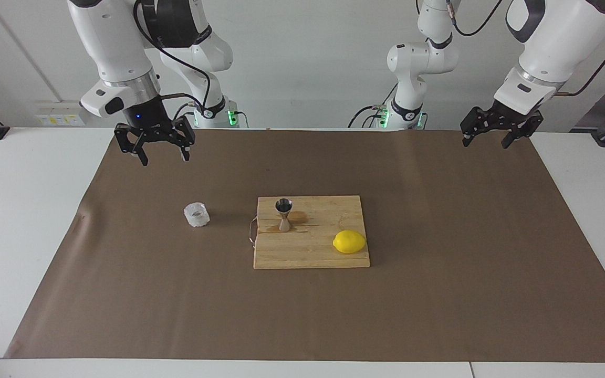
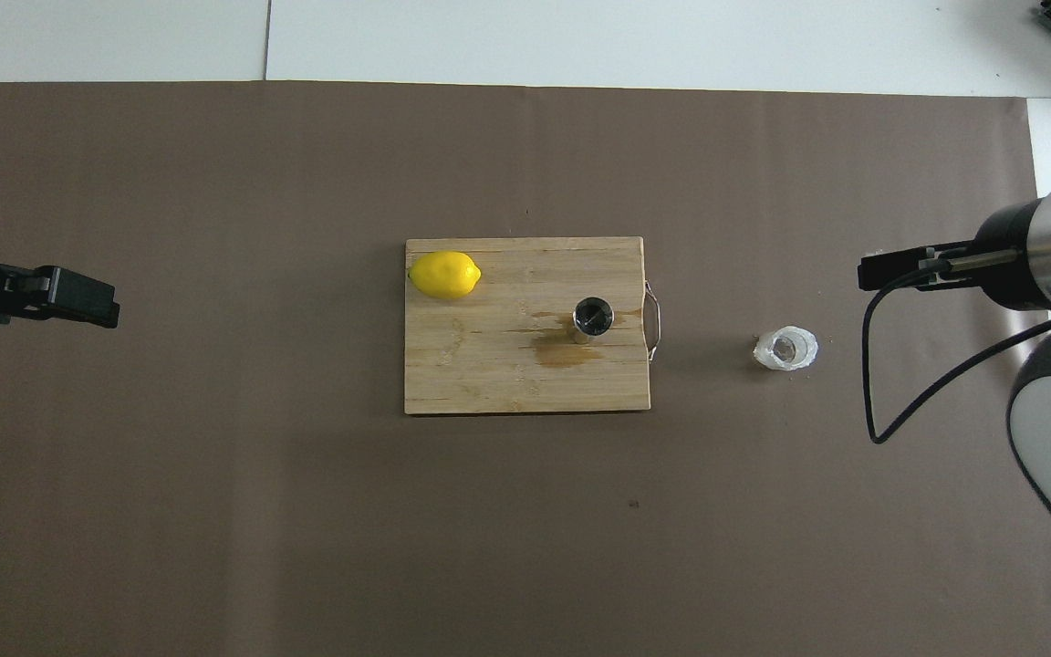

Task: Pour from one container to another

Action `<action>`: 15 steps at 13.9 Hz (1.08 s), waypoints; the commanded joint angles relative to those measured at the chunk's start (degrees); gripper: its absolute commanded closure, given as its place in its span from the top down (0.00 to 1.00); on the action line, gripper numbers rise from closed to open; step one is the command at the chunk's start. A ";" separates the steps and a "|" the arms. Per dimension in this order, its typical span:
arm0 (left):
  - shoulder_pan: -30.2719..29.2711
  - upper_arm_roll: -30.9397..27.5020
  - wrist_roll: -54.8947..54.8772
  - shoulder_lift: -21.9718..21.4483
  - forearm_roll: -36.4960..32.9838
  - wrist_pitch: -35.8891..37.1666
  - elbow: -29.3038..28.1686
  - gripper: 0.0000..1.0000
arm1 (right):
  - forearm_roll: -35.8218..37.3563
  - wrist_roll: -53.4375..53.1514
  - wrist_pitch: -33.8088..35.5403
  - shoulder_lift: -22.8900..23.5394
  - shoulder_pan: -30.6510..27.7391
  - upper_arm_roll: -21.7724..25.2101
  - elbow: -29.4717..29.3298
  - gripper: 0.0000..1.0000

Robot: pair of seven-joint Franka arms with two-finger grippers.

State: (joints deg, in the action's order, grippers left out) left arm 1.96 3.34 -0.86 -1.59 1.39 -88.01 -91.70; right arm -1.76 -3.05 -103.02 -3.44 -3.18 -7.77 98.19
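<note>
The glass cup (image 1: 196,214) (image 2: 786,349) stands upright on the brown mat, beside the cutting board toward the right arm's end. On the board the steel jigger (image 1: 284,214) (image 2: 593,318) stands upright, with a wet stain beside its foot. My right gripper (image 1: 165,159) (image 2: 881,272) hangs open and empty in the air over the mat, well clear of the cup. Over the mat's side at the left arm's end, my left gripper (image 1: 485,144) (image 2: 97,306) waits open and empty.
A wooden cutting board (image 1: 313,257) (image 2: 489,374) lies mid-mat, its wire handle toward the cup. A yellow lemon (image 1: 349,241) (image 2: 444,275) sits on the board's corner farther from the robots. The brown mat (image 1: 439,294) covers most of the white table.
</note>
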 commanded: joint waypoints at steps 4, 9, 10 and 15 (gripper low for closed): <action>0.59 -0.62 0.42 -1.66 0.01 0.03 -1.73 1.00 | 4.13 -4.07 6.34 2.38 -0.33 -0.49 -5.73 1.00; 0.59 -0.62 0.42 -1.66 0.01 0.03 -1.73 1.00 | 4.13 -4.24 8.45 2.29 -0.25 -0.40 -5.73 1.00; 0.59 -0.62 0.42 -1.66 0.01 0.03 -1.73 1.00 | 3.78 -4.33 8.45 2.29 -0.33 -0.31 -5.64 1.00; 0.59 -0.62 0.42 -1.66 0.01 0.03 -1.73 1.00 | 3.78 -5.03 10.21 2.29 -0.16 -0.14 -5.82 1.00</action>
State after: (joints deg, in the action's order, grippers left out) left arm 1.96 3.34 -0.86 -1.60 1.39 -88.01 -91.69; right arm 1.44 -6.24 -94.44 -2.04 -3.36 -7.65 94.06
